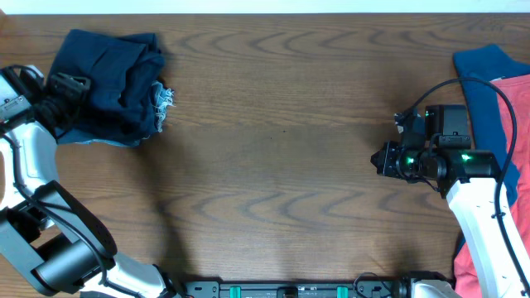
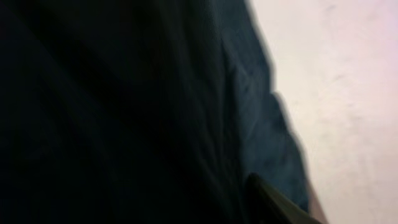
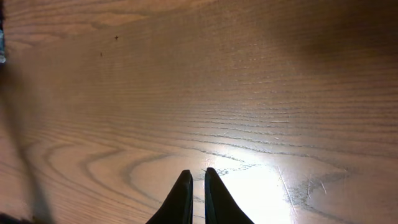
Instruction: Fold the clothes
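Note:
A bundled pile of dark navy clothes [image 1: 112, 83] lies at the far left of the table, with a frayed denim hem [image 1: 166, 99] sticking out on its right side. My left gripper [image 1: 66, 83] is at the pile's left edge. In the left wrist view the dark navy cloth [image 2: 124, 106] fills most of the frame and only one finger [image 2: 273, 202] shows, so its state is unclear. My right gripper [image 3: 194, 177] is shut and empty well above bare wood, and it also shows in the overhead view [image 1: 383, 157].
A blue garment [image 1: 493, 79] and a coral-red one [image 1: 523, 124] lie at the right edge, partly under the right arm's cable. The wooden table [image 1: 273, 165] stretches between the two arms. The arm bases stand along the front edge.

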Robot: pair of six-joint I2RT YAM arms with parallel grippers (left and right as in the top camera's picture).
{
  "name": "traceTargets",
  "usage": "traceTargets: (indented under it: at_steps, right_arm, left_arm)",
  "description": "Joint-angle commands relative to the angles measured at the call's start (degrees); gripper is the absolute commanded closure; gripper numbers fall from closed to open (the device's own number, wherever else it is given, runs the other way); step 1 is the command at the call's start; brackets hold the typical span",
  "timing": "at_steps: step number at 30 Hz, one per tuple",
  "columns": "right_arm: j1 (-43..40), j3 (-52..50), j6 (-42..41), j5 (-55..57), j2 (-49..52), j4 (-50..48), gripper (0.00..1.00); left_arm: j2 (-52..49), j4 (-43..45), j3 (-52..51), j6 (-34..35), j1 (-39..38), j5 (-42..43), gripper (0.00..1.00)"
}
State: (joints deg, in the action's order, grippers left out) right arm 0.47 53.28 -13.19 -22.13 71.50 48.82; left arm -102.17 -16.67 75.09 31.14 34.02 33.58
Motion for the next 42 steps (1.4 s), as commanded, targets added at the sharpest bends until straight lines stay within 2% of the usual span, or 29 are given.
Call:
traceTargets:
  at_steps: [1, 4, 9, 12, 13, 14, 17, 18, 23, 28, 34, 36, 42]
  right_arm:
    - [0.35, 0.42, -0.50, -0.63, -0.50, 0.28, 0.93]
    - [0.35, 0.42, -0.50, -0.63, -0.52, 0.26, 0.92]
    - [0.31, 0.42, -0.48, -0.59, -0.52, 0.24, 0.91]
    - [0.31, 0.42, -0.48, -0.59, -0.52, -0.02, 0.90]
    - [0.31, 0.42, -0.48, -0.59, -0.52, -0.20, 0.90]
    - [0.31, 0.42, -0.48, -0.57, -0.52, -0.33, 0.89]
    - [0.28, 0.42, -0.50, -0.35, -0.52, -0.70, 0.89]
    - [0.31, 0.42, -0.50, -0.37, -0.52, -0.81, 0.89]
    - [0.31, 0.42, -0.50, -0.28, -0.52, -1.09, 0.89]
    - [0.31, 0.42, -3.34, 1.92, -0.52, -1.44, 0.89]
    - [0.31, 0.42, -3.54, 1.88, -0.52, -1.05, 0.91]
    - [0.33, 0.42, -3.54, 2.75, -0.52, -0.79, 0.91]
    - [0.35, 0.46, -3.52, 3.91, -0.85, -0.31, 0.93]
  left_arm:
    - [0.13, -3.39, 1.75, -3.72, 1.40, -2.10, 0.36]
    - [2.43, -8.15, 1.77, -7.26, 2.89, -0.33, 0.27]
    - [10.14, -17.22, 1.77, -15.02, 5.68, -0.35, 0.25]
    - [14.62, -20.68, 1.77, -16.39, 6.75, -4.39, 0.25]
    - [15.58, -20.59, 1.77, -16.90, 6.73, -4.76, 0.29]
    - [16.41, -19.91, 1.75, -17.16, 6.69, -4.70, 0.40]
    - [16.74, -15.87, 1.75, -17.16, 5.18, -4.72, 0.87]
    - [16.11, -13.88, 1.75, -17.38, 4.31, -4.74, 0.94]
    - [8.59, -3.78, 1.75, -18.91, 0.35, -6.16, 0.94]
    - [-1.97, -3.34, 1.75, -21.22, -0.94, -6.78, 0.94]
    - [-10.69, -6.88, 1.75, -21.24, -0.94, -23.58, 0.90]
    - [-11.47, -6.71, 1.75, -21.22, -0.94, -23.12, 0.90]
    - [-6.05, -7.15, 2.93, -23.56, -1.01, -12.70, 0.83]
